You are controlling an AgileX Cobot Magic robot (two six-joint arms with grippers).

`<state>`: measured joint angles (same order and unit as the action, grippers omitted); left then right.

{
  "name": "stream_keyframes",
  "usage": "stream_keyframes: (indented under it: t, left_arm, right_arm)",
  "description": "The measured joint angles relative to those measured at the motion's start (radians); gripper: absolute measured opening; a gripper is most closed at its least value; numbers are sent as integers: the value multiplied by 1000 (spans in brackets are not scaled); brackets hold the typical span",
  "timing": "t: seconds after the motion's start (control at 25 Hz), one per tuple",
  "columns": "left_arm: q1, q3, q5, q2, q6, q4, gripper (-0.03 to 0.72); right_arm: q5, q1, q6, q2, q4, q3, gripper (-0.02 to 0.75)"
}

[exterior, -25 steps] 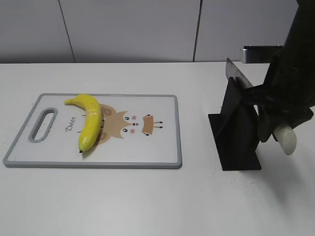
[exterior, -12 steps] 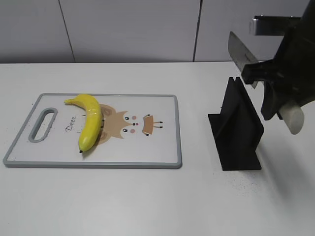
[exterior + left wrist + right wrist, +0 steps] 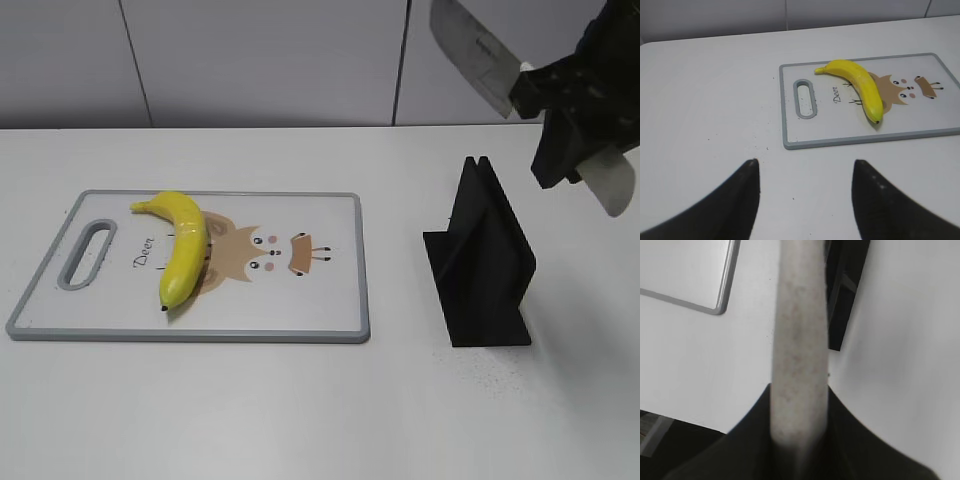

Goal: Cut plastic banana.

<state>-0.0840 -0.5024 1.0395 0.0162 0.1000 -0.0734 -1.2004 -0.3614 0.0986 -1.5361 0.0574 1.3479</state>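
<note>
Exterior view: right gripper [image 3: 572,135] sits high above the stand [image 3: 483,262], a bit to its right, fingers clamped on a knife [image 3: 478,55]. Pale handle [image 3: 609,185] sticks out down-right of the fingers; blade angles up-left, clear of the stand w/ open air between. Right wrist view shows the same grip close up: dark fingers [image 3: 752,427] pressed to both sides of the handle [image 3: 799,340], which runs straight up the frame, w/ the stand [image 3: 844,290] and a corner of the board [image 3: 720,305] behind it.

Left wrist view: left gripper [image 3: 804,200] is wide open, nothing held. Its two dark fingers [image 3: 735,200] frame bare tabletop [image 3: 710,100] near the board [image 3: 790,120], on the board's handle-slot side, not touching it. That gripper doesn't show in the exterior view.

Stand: black, upright slotted panel on a flat base, on the white tabletop [image 3: 300,400].

Board [image 3: 340,300]: well apart from the stand, to its left. White w/ gray rim, slot handle at the end far from the stand, cartoon deer print mid-board.

Banana [image 3: 183,246] lies flat on the board, whole, on the half away from the stand, between slot and print, partly over the print. Curved, one end toward the board's back edge, other toward its front edge. Left wrist view shows the banana [image 3: 856,86] same spot, uncut.
</note>
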Motion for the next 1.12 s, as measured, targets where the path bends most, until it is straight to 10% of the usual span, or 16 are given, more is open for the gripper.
stream_keyframes:
  t: [0.76, 1.12]
  left_arm:
    - [0, 0, 0, 0, 0, -1, 564]
    - [0, -24, -46, 84, 169, -2, 564]
  right_arm:
    - [85, 0, -989, -43, -5, 13, 182]
    - [20, -7, -1157, -251, 92, 334, 182]
